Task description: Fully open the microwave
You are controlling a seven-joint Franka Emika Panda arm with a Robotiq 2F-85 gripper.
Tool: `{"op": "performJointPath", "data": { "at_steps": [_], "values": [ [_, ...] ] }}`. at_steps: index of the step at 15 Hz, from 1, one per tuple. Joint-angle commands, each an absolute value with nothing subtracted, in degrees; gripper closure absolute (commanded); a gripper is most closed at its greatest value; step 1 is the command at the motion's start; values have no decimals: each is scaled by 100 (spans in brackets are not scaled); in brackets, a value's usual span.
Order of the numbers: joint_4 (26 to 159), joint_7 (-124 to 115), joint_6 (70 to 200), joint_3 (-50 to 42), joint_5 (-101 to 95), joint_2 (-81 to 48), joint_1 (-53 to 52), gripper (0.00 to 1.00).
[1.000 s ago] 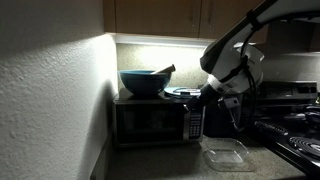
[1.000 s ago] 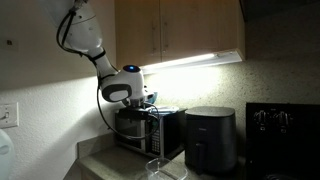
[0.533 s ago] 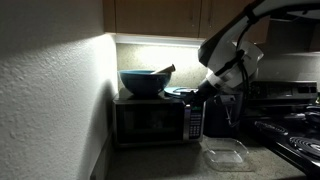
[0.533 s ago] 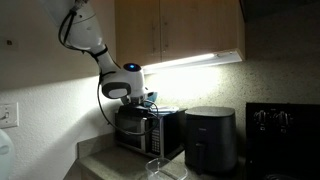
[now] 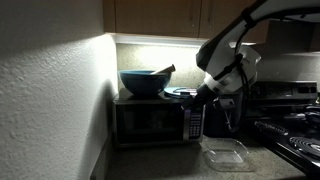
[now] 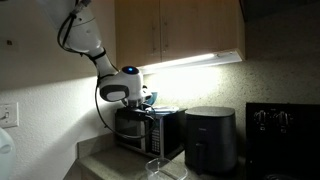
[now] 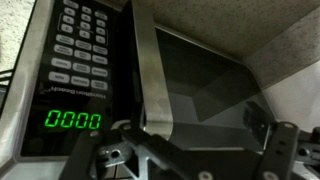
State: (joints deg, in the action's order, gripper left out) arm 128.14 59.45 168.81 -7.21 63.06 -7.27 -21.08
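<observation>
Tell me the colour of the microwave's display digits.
Green digits on the microwave, clearest in the wrist view.

Home kitchen, dimly lit. Wooden wall cabinets (image 6: 180,30) hang above a countertop (image 5: 160,162), with a light strip (image 6: 195,60) glowing beneath them. On the counter stands a microwave (image 5: 150,120) with a blue bowl (image 5: 142,82) on top, and near it a black box appliance (image 6: 210,140), possibly an air fryer; too dark to be sure. Black stove (image 6: 283,120) at the counter's end. Textured wall with a wall plate (image 6: 8,116). The wrist view shows the microwave's keypad (image 7: 85,45) and green clock digits (image 7: 72,120).
</observation>
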Motion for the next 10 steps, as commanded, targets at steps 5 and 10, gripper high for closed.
{"op": "performJointPath", "data": {
  "at_steps": [5, 10],
  "values": [
    [12779, 6130, 16834, -661, 6460, -748, -2108, 0],
    [12643, 6347, 17025, -702, 6665, -842, -2097, 0]
  ]
}}
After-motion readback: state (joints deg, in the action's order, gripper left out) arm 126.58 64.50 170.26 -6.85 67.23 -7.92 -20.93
